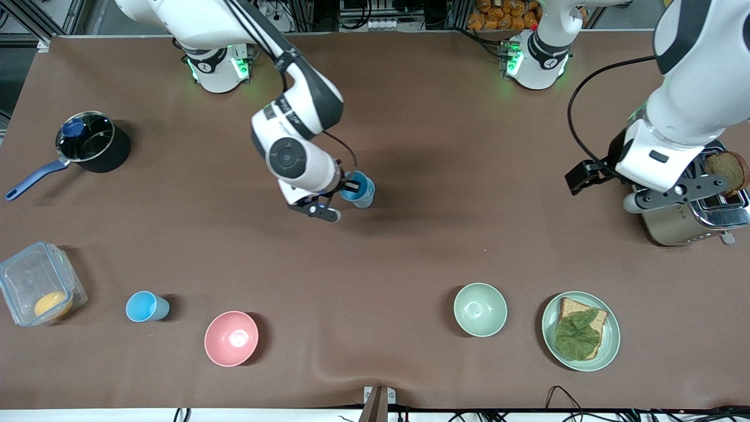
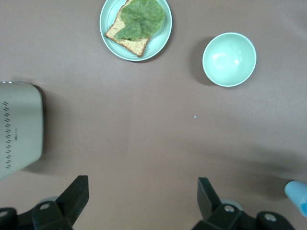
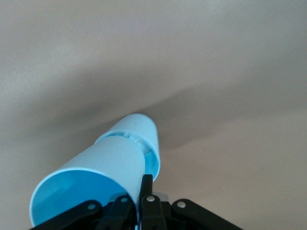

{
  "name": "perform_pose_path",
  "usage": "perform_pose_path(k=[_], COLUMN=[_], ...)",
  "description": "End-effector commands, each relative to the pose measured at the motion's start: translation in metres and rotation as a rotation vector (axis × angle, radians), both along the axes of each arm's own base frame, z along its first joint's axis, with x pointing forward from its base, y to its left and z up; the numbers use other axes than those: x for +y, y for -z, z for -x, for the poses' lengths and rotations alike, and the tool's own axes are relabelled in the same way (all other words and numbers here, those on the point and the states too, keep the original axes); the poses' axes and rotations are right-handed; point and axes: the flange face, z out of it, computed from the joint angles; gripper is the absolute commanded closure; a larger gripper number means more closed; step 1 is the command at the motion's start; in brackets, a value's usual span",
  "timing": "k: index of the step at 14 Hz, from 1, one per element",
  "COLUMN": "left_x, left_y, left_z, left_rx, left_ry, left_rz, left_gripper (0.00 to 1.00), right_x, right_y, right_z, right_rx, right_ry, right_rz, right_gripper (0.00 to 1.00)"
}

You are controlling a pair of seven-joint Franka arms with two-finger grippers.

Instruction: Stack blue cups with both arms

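My right gripper (image 1: 350, 187) is over the middle of the table, shut on the rim wall of a blue cup (image 1: 358, 189), with one finger inside and one outside. In the right wrist view the gripper (image 3: 144, 186) holds this cup (image 3: 96, 172), which sits nested in a second blue cup (image 3: 141, 127). A third blue cup (image 1: 146, 306) stands alone nearer the front camera, toward the right arm's end. My left gripper (image 1: 674, 189) hangs open and empty (image 2: 143, 187) over the table beside the toaster. The held cup also shows in the left wrist view (image 2: 297, 194).
A dark pot (image 1: 94, 142) with a blue handle and a clear container (image 1: 38, 290) are at the right arm's end. A pink bowl (image 1: 231, 338), a pale green bowl (image 1: 480, 309) and a plate with bread and lettuce (image 1: 609, 343) are near the front edge. A toaster (image 1: 697, 220) holds bread.
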Motion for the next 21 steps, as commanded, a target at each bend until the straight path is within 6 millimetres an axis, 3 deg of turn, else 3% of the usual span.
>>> perform_pose_path(k=[1, 2, 4, 6, 8, 10, 12, 14, 17, 21], left_x=[0.027, 0.034, 0.045, 0.044, 0.038, 0.033, 0.03, 0.026, 0.026, 0.031], left_y=[-0.01, -0.012, -0.012, -0.014, -0.016, -0.021, -0.024, -0.029, -0.031, -0.032], left_z=[0.022, 0.024, 0.026, 0.026, 0.027, 0.026, 0.028, 0.03, 0.03, 0.03], left_rx=[0.001, 0.001, 0.0, 0.0, -0.003, -0.013, -0.017, -0.027, -0.028, -0.027], left_ry=[0.048, 0.041, 0.02, 0.019, 0.027, 0.036, 0.037, 0.042, 0.049, 0.055], left_rz=[-0.023, -0.017, -0.01, 0.009, 0.01, 0.008, 0.011, 0.019, 0.028, 0.027], left_gripper=[0.0, 0.0, 0.0, 0.0, 0.0, 0.0, 0.0, 0.0, 0.0, 0.0], right_x=[0.012, 0.006, -0.007, -0.047, -0.122, -0.201, -0.266, -0.328, -0.39, -0.417], right_y=[0.005, 0.005, -0.004, -0.021, -0.041, -0.049, -0.048, -0.061, -0.125, -0.21], right_z=[0.009, 0.005, -0.003, -0.023, -0.056, -0.076, -0.076, -0.067, -0.055, -0.048], right_rx=[0.017, 0.02, 0.023, 0.057, 0.079, 0.059, 0.019, -0.047, -0.135, -0.221], right_ry=[0.045, 0.064, 0.059, 0.031, -0.05, -0.132, -0.228, -0.296, -0.334, -0.493], right_rz=[0.013, 0.017, 0.025, 0.033, -0.002, 0.001, 0.086, 0.073, 0.07, 0.059], right_gripper=[0.65, 0.01, 0.0, 0.0, 0.0, 0.0, 0.0, 0.0, 0.0, 0.0])
